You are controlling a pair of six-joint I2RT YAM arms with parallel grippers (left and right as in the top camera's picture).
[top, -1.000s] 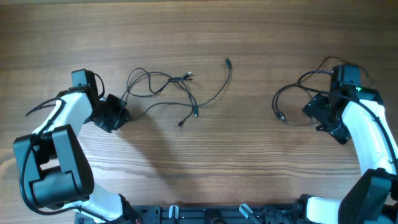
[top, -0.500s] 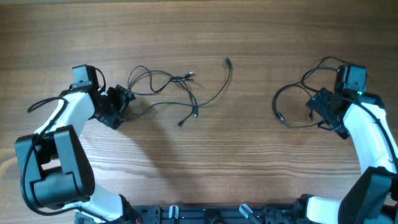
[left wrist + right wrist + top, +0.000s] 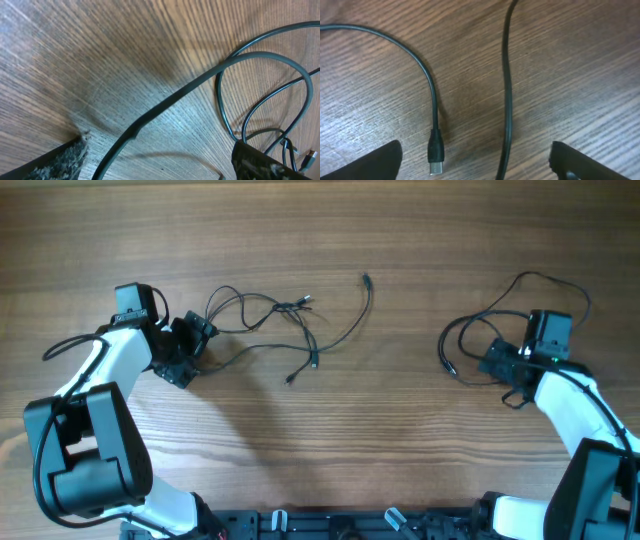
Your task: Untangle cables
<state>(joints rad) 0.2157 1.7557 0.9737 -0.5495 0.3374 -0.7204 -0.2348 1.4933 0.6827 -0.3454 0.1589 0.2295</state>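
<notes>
Downward went the right claw (image 3: 488, 361) over the cables (image 3: 507, 100); it and left claw (image 3: 201, 336) gape wide.

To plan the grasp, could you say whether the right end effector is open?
Open: the right end effector has fingers far apart, a cable between.

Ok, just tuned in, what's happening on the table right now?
The left end effector sits open at the left edge of the tangled bunch of thin black cables, one strand running between its fingers. The right end effector hovers open over a separate looped cable, its plug lying between the fingers. Neither has closed on anything.
</notes>
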